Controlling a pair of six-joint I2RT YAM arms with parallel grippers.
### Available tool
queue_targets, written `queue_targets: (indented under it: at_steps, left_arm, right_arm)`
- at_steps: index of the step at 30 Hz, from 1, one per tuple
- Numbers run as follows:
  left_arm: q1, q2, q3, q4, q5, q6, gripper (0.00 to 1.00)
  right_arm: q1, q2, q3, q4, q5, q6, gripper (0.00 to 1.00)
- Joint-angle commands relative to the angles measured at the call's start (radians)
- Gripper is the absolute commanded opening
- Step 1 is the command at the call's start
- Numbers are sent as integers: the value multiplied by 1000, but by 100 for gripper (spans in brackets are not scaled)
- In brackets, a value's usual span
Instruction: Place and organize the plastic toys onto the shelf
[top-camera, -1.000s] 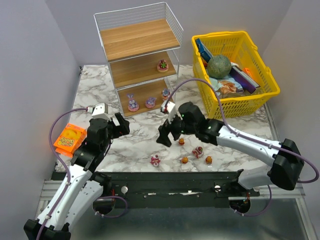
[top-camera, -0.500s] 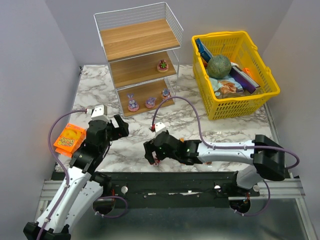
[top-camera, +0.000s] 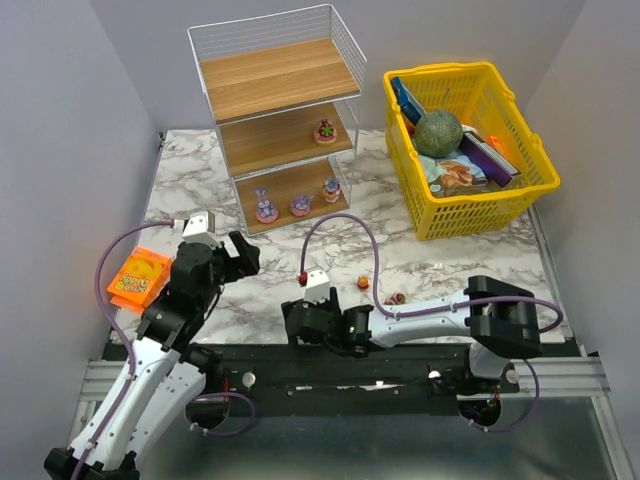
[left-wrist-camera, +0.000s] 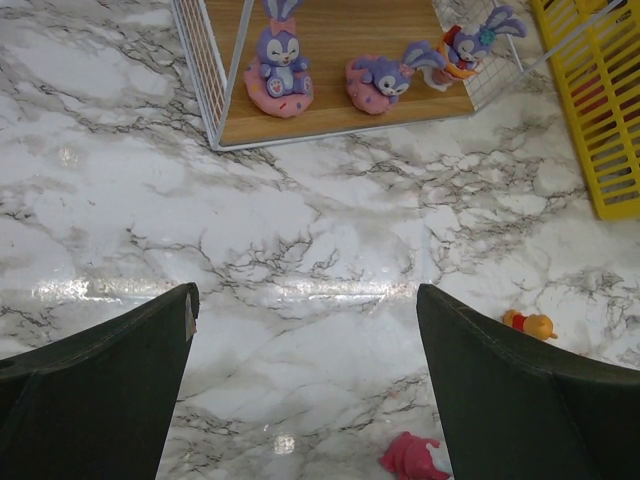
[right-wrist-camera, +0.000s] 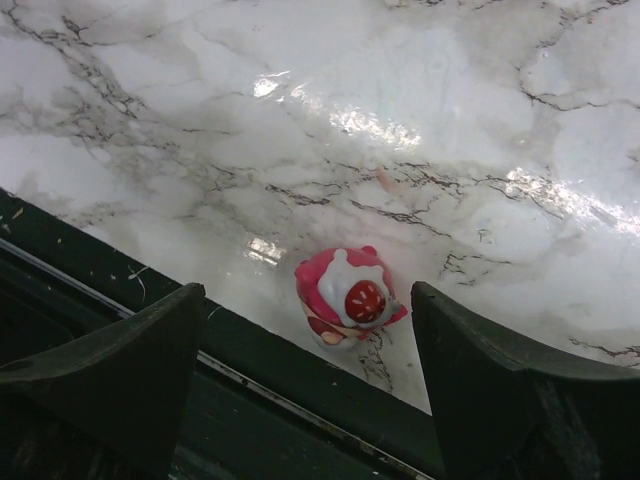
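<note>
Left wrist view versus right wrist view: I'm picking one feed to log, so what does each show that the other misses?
Left wrist only: the shelf with three purple toys on its bottom board, the yellow basket, an orange-yellow toy. Right wrist only: the black rail beside a red-pink toy. Both: the marble tabletop; the left gripper and right gripper each stand open. The pink toy at the left view's bottom edge may be the same one.
</note>
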Motion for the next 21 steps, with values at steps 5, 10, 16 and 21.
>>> queue_targets:
  at_steps: [5, 10, 16, 21]
  left_arm:
    - [-21, 2, 2, -5, 23, -1, 99]
    - [-22, 2, 2, -5, 24, -4, 99]
    - [-31, 2, 3, -5, 30, -4, 99]
    - [-45, 0, 5, -12, 30, -4, 99]
  right_arm:
    - [9, 48, -3, -42, 108, 111, 88]
    - [15, 54, -9, -87, 116, 191, 84]
    - [40, 117, 41, -128, 137, 233, 76]
    - [41, 148, 54, -145, 152, 272, 72]
